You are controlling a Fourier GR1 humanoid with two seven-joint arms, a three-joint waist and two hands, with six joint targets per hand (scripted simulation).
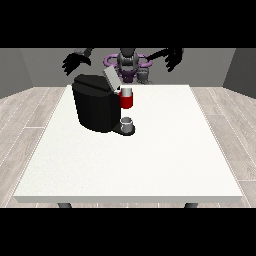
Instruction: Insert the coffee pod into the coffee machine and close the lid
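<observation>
A black coffee machine (95, 106) stands on the left part of the white table (165, 150), with its grey lid (110, 78) tilted up and open. A red pod holder (127, 99) with a grey top juts from the machine's front, and a small grey cup (128, 124) sits on the base below it. I cannot make out a separate coffee pod. The hand at the view's left (75, 61) hangs raised behind the machine, fingers spread and holding nothing. The hand at the view's right (174, 58) is also raised, fingers spread and holding nothing.
The robot's torso (128, 62) stands behind the table's far edge. A wide stretch of bare white table lies to the right of and in front of the machine. A wooden floor surrounds the table.
</observation>
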